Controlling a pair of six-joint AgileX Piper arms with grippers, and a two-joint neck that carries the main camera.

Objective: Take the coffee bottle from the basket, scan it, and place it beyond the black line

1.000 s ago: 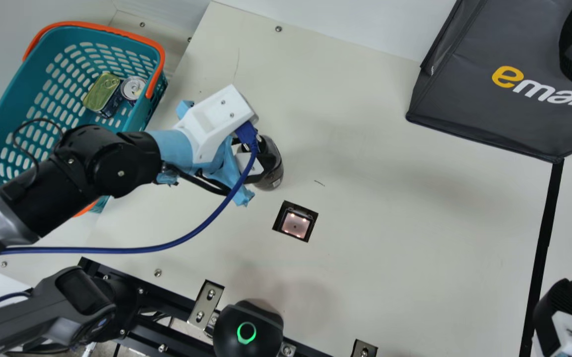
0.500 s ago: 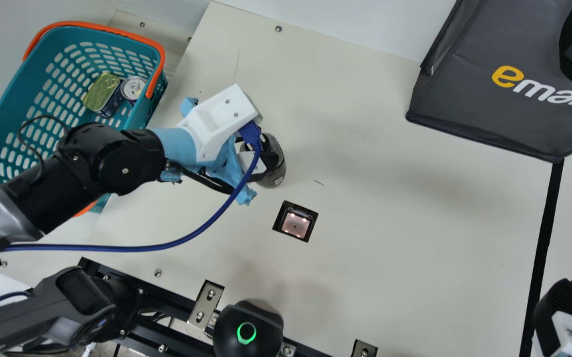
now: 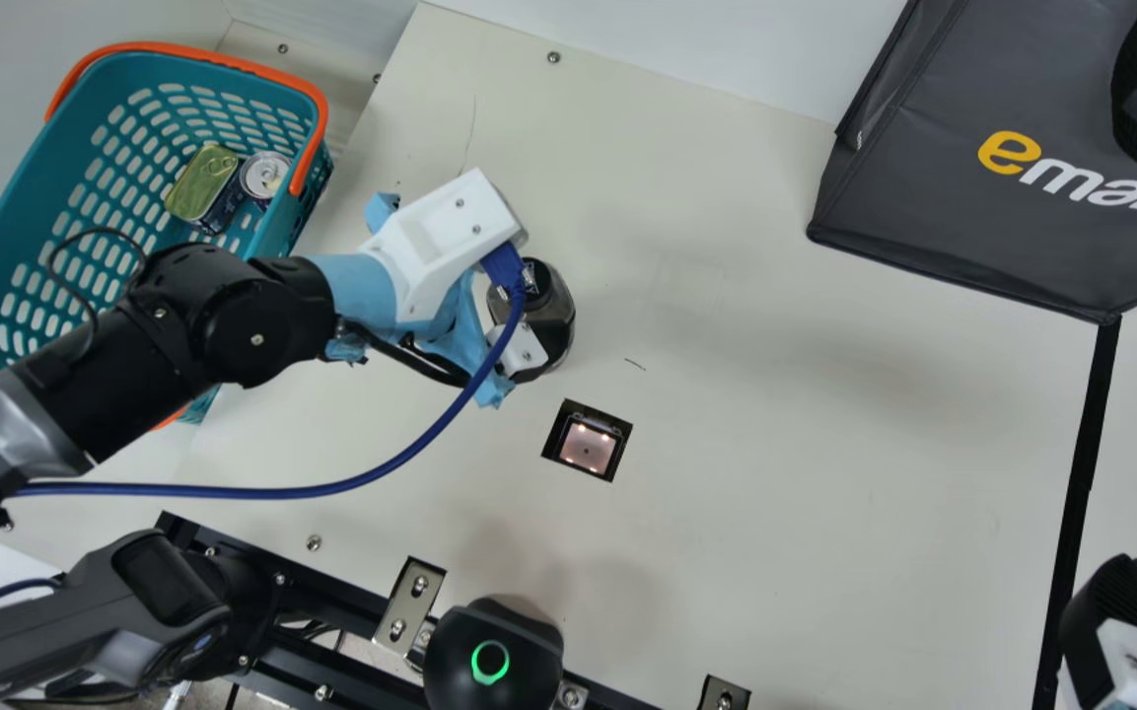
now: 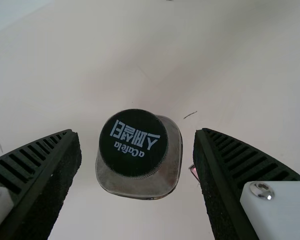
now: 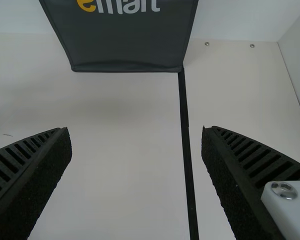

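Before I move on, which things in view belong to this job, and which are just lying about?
For the job: coffee bottle; left gripper, open around it; lit scan window; black line; basket.

Just lying about: flat tin and round can, both in the basket; dark bag.

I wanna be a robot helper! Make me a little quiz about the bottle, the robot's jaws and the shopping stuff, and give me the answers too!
1. Pick one. Where is the coffee bottle?
a) inside the gray bag
b) on the table, on the basket's side of the black line
c) beyond the black line

2. True or false? The left gripper has its jaws open, with a gap on each side of the bottle's cap.

3. Fill in the blank. A flat tin and a round can are inside the teal ____.

Key: 1. b; 2. true; 3. basket
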